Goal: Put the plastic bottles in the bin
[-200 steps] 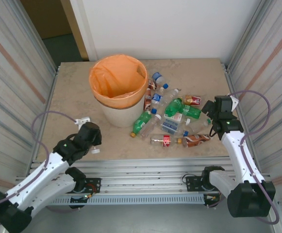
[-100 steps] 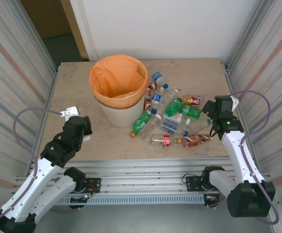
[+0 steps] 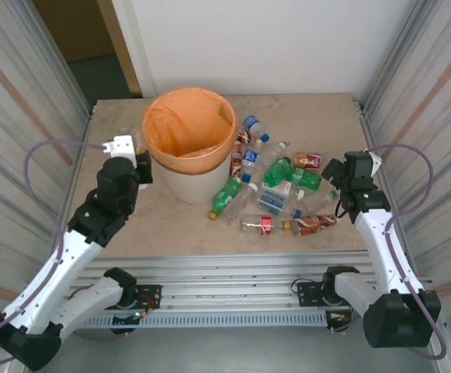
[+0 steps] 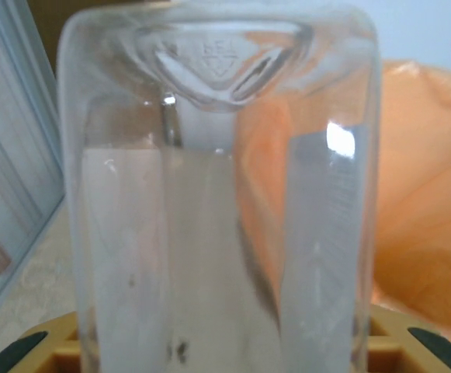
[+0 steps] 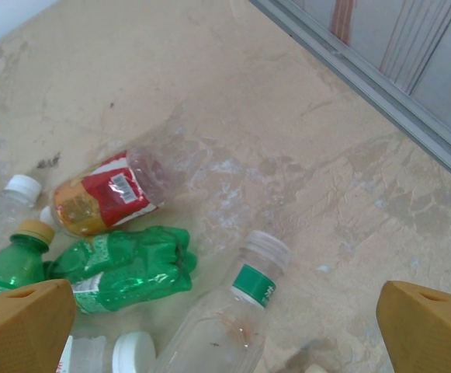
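On the tabletop (image 3: 310,116), as seen from above, the bin (image 3: 186,186), lined with an orange bag, is stood left of centre, and the plastic bottles (image 3: 275,186) are heaped just to its right. The left arm (image 3: 93,217) is raised beside the bin's left wall, with its wrist near the rim. What it carries is made plain from the left wrist: a clear bottle (image 4: 221,194) is clamped between the left fingers (image 4: 62,357), which are closed most of the way onto its sides. The bottle's base is at the top of the picture, and the orange liner (image 4: 427,194) is seen behind it to the right. A moulded triangle is seen on that base, but the characters inside it cannot be read. From the right wrist, the right fingers (image 5: 23,326) are seen spread wide, and nothing is held or touched. Below them lie a red-labelled bottle (image 5: 105,194), a crushed green bottle (image 5: 128,268), a yellow-capped green bottle (image 5: 8,264) and a green-banded clear bottle (image 5: 233,311). The print on those labels cannot be read.
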Controlling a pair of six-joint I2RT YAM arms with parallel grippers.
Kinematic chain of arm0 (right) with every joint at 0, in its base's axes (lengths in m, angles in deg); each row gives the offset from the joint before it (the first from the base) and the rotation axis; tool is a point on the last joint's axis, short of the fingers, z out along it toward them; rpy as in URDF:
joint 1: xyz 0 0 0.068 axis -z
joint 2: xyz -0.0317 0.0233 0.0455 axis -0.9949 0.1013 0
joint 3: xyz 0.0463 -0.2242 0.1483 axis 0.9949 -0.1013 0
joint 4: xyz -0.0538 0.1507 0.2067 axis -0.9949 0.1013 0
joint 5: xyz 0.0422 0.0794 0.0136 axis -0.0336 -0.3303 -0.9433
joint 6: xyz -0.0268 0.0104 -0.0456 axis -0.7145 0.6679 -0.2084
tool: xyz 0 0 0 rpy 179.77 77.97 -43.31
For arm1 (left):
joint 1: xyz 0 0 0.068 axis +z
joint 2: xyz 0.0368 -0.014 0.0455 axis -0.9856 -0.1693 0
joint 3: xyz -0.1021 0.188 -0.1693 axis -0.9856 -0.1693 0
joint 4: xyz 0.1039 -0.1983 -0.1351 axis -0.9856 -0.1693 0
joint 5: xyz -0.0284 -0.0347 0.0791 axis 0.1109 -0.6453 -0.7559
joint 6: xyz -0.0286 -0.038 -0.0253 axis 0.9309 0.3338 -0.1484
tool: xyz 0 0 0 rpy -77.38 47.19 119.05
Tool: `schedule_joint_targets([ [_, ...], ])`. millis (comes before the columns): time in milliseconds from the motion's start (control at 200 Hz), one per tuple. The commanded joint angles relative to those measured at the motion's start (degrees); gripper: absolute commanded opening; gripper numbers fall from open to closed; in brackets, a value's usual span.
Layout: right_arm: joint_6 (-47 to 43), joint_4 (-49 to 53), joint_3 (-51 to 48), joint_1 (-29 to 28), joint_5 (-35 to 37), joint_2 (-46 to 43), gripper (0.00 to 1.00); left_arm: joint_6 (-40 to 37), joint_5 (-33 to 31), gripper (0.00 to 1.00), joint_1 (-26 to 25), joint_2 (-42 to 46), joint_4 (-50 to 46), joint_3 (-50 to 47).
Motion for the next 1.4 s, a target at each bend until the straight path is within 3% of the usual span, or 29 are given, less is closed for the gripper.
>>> schedule_joint_targets([
  [0,0.9,1.1,2.2,0.3,-0.7,0.0,0.98,-7.5,1.3,0.26,0.6,-2.7,6.5,6.2],
  [195,1.5,2.2,3.0,0.2,-1.1,2.3,0.98,-12.6,6.9,0.26,1.9,-11.1,6.9,16.5],
  [751,3.0,12.9,8.4,0.4,0.1,5.9,0.98,-14.4,37.5,0.26,6.7,-41.1,-7.1,46.5],
  [1037,5.4,22.2,9.5,0.5,-1.8,2.6,0.98,-15.5,49.4,0.27,9.8,-43.8,-10.1,44.7],
  [1393,12.3,26.3,3.3,0.5,-6.7,-3.2,0.98,-21.7,50.8,0.29,10.5,-46.8,-14.3,44.6],
])
